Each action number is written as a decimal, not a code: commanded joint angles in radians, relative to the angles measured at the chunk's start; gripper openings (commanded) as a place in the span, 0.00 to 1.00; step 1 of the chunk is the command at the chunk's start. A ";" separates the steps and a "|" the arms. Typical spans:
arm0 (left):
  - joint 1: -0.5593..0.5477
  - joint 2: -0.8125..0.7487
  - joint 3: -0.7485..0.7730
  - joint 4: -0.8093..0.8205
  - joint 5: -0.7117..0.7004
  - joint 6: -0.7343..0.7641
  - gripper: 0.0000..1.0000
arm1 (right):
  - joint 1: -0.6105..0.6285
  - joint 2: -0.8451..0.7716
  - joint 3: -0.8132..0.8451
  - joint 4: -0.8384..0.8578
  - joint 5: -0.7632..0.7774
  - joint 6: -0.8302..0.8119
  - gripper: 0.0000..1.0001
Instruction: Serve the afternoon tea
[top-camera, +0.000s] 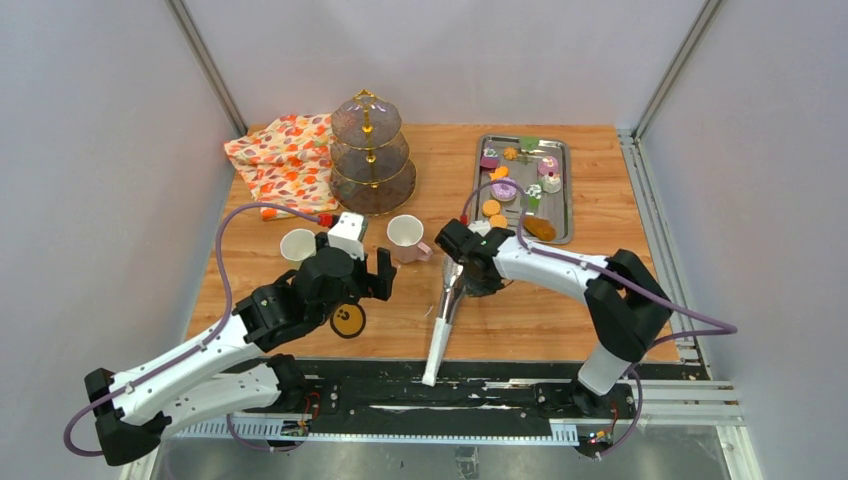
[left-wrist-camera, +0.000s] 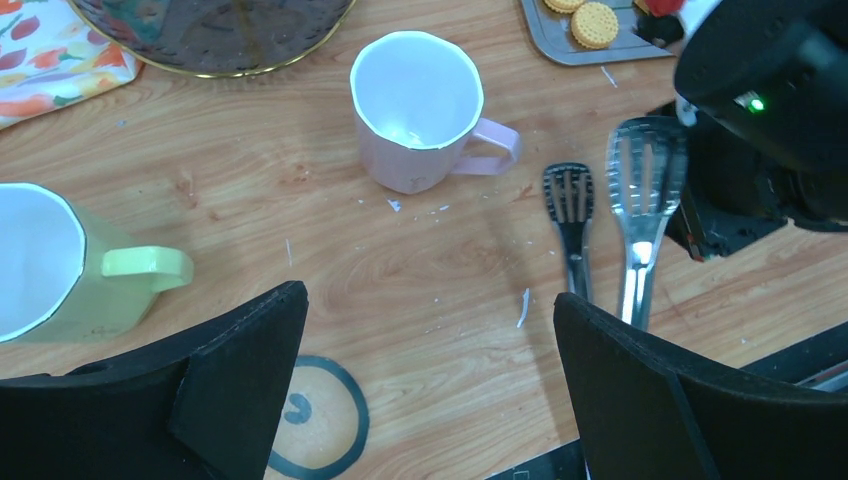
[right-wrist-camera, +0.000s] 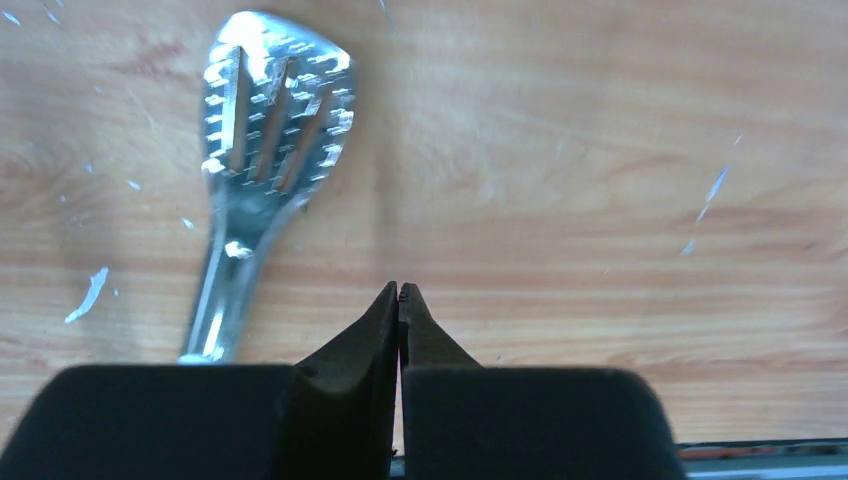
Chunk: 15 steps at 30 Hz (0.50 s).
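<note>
The brown-glass three-tier stand (top-camera: 370, 150) stands at the back left of the table. A pink mug (top-camera: 405, 238) (left-wrist-camera: 415, 100) and a yellow-green mug (top-camera: 298, 246) (left-wrist-camera: 40, 260) stand upright and empty in front of it. Small pastries (top-camera: 520, 180) lie in the steel tray (top-camera: 563, 190); two orange biscuits (left-wrist-camera: 595, 22) show at its corner. My left gripper (left-wrist-camera: 430, 310) hangs open over bare wood near the mugs, holding nothing. My right gripper (right-wrist-camera: 399, 290) is shut, with nothing between its fingers, just right of the metal tongs (right-wrist-camera: 270, 110).
The tongs (top-camera: 445, 310) lie on the table from the middle towards the near edge, both slotted heads (left-wrist-camera: 640, 170) pointing to the back. A leaf-patterned cloth (top-camera: 285, 160) lies left of the stand. A round dark-ringed mark (top-camera: 348, 320) sits under my left gripper.
</note>
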 joint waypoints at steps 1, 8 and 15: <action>0.006 -0.009 -0.006 -0.005 -0.010 0.000 0.98 | -0.010 0.080 0.123 -0.135 0.115 -0.238 0.01; 0.006 -0.034 -0.003 -0.018 -0.022 0.007 0.98 | -0.031 0.000 0.140 -0.131 0.127 -0.238 0.11; 0.006 -0.015 -0.002 -0.023 -0.003 0.006 0.98 | -0.037 -0.219 0.008 0.027 -0.062 -0.164 0.42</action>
